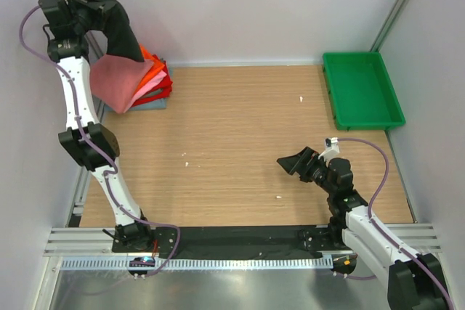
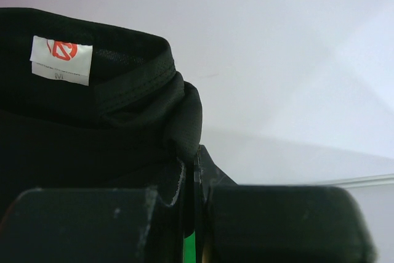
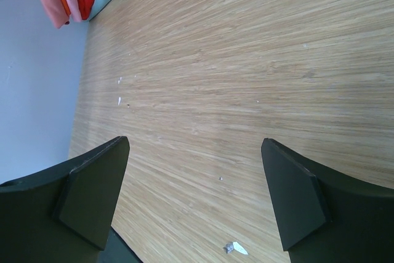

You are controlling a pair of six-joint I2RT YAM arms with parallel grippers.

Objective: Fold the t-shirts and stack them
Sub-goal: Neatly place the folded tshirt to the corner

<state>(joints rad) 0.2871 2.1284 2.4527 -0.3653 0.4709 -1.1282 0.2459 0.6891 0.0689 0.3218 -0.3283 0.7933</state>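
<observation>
Left gripper (image 2: 196, 196): clamped tight on black cloth, up high in the far left corner, well off the bench (image 1: 240, 128).
Black t-shirt (image 1: 122, 33): bunched up and dangling from the left gripper. From the top view it hangs over the far left part of the stack, but I can't tell if its lower edge actually touches it.
Size tag (image 2: 61, 60): white with a red logo and an "M", sitting inside the black t-shirt's collar, clear in the left wrist view.
Folded t-shirts (image 1: 142, 81): stacked at the far left of the bench. Salmon-pink is on top, with orange, red and pale pink edges peeking out below, plus something grey-blue at the very bottom.
Right gripper (image 1: 305, 165): spread wide with nothing between the fingers, low over the near right part of the bench.
Green tray (image 1: 362, 88): far right corner, well apart from the shirts.
White scraps (image 3: 236, 249): a few tiny bits scattered on the wood-grain bench.
</observation>
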